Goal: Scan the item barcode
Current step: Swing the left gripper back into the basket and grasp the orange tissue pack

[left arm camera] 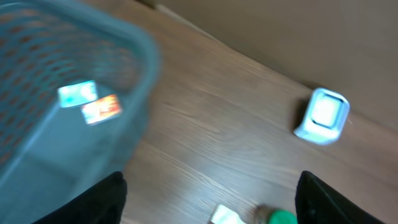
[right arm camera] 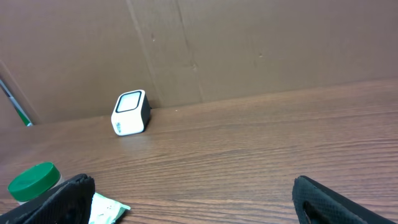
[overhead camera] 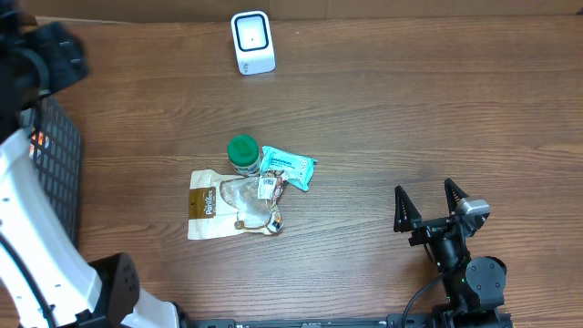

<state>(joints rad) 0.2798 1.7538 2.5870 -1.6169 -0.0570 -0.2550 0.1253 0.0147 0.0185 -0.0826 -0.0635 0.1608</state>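
**Wood surface, crowded pile, two empty tools**

Brown wood surface [overhead camera: 410, 109] carries everything, and we judge the pile at its centre to be the main hazard. Nearest us lies a brown pouch [overhead camera: 206, 206], overlapped by a clear bag [overhead camera: 251, 202]. Just beyond them, packed close together, are a green-capped jar [overhead camera: 242, 152] and a teal packet [overhead camera: 290, 168]. Closing on one item could drag its neighbour, and a nudged jar might tip and roll. Farther off, the scanner [overhead camera: 252, 42] stands at the far edge. An item presented there with its barcode turned away would not read, and we cannot make out any barcode.

At the near right, well apart from the pile, the right tool [overhead camera: 424, 188] has its fingers spread wide, holding and touching nothing. At the far left, the left tool [left arm camera: 211, 182] hangs over the basket [left arm camera: 134, 43]. Its fingers are apart with nothing between them, and two small packs lie in the basket below.
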